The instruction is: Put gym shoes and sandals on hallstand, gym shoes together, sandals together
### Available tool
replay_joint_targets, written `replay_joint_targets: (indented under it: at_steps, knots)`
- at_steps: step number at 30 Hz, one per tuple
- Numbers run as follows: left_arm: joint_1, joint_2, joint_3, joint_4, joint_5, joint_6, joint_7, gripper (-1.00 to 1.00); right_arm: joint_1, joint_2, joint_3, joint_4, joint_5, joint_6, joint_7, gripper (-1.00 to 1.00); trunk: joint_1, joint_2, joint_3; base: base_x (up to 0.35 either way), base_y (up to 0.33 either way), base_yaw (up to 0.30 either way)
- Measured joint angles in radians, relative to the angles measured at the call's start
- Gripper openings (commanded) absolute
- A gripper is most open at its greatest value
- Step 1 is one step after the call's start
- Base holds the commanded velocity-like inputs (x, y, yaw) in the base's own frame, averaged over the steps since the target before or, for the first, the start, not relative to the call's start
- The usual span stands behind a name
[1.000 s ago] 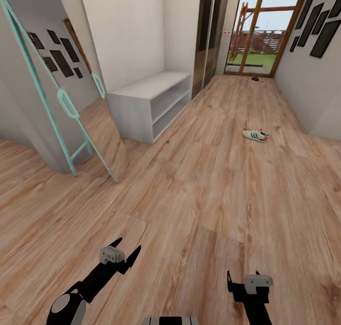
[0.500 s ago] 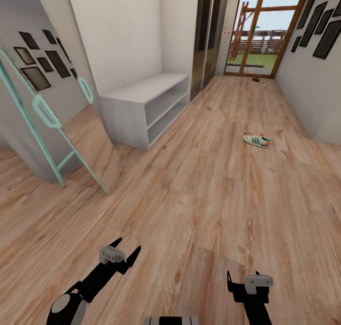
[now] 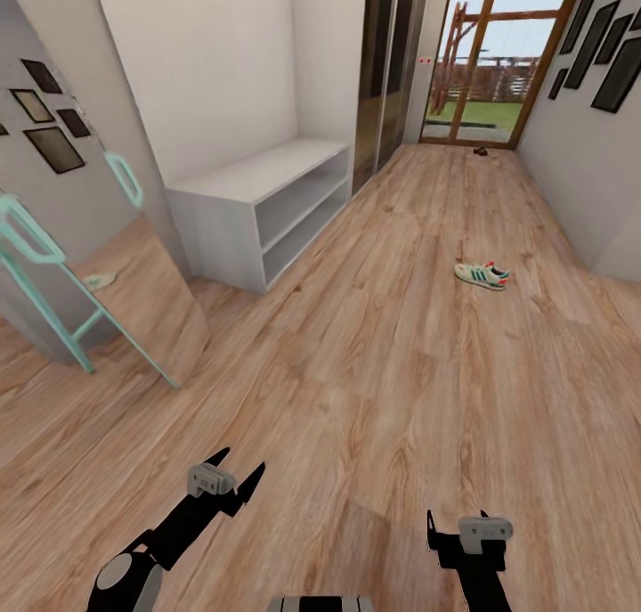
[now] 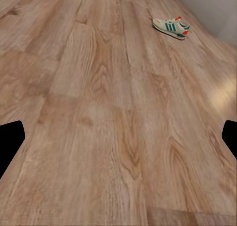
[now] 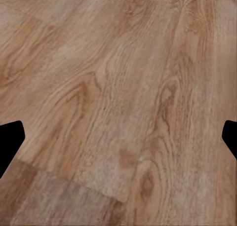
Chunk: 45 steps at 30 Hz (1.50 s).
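Observation:
One cream gym shoe [image 3: 482,275] with green stripes and a red heel lies on the wood-plank corridor floor [image 3: 356,371], ahead and to the right; the left wrist view shows the same gym shoe [image 4: 171,27] far off. The pale-grey hallstand [image 3: 258,204] stands against the left wall with its two shelf levels empty. A small dark thing [image 3: 481,150] lies by the far glass door, too small to identify. My left gripper [image 3: 240,463] and right gripper [image 3: 458,516] hang low over bare floor, both open and holding nothing. The left gripper's fingers [image 4: 10,142] sit wide apart.
A tall mirror with a teal frame [image 3: 80,327] leans against the left wall before the hallstand; a pale shoe-like shape [image 3: 98,281] shows in its glass. Dark wardrobe doors [image 3: 383,69] follow the hallstand. A glass door [image 3: 485,60] ends the corridor. Framed pictures [image 3: 614,51] hang on the right wall.
The whole picture has shifted: the camera moved, so the mirror and hallstand now sit further left and the shoe slightly lower. Both grippers keep the same pose.

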Motion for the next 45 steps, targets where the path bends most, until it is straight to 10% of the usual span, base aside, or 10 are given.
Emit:
replay_joint_targets:
  at_steps: [45]
  knots:
    - [0.000,-0.003,0.000,0.000,0.000,0.000,0.000,1.00,0.000,0.000,0.001,0.000,0.000,0.000,0.000,1.00,0.000,0.000,0.000,0.275,-0.237,0.000]
